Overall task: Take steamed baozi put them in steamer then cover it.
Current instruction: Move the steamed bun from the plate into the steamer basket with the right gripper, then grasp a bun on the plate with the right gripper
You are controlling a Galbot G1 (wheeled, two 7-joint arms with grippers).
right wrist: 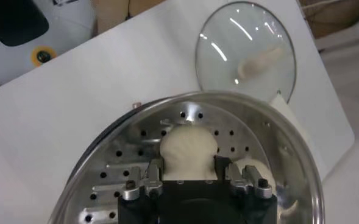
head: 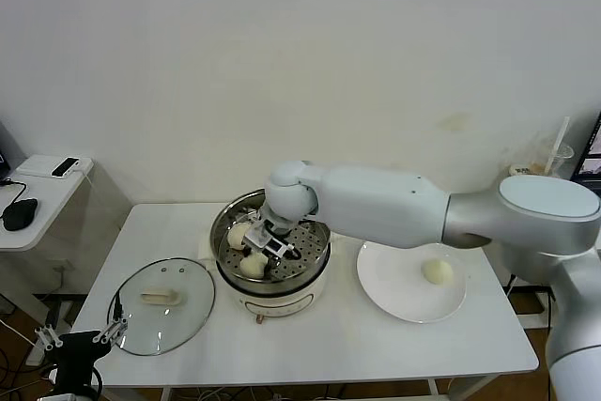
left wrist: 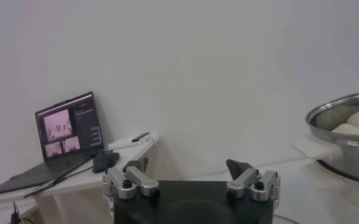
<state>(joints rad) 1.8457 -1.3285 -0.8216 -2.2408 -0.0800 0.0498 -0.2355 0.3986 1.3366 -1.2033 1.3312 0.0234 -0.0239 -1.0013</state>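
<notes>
Right claw [right wrist: 188, 165] grips a baozi [right wrist: 188, 149] over the steamer [right wrist: 124, 152] tray.

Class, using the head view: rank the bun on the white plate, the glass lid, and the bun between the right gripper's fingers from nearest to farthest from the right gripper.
1. The bun in the right gripper, inside the steamer.
2. The glass lid, on the table to the steamer's left.
3. The lone bun on the white plate, to the steamer's right.
</notes>
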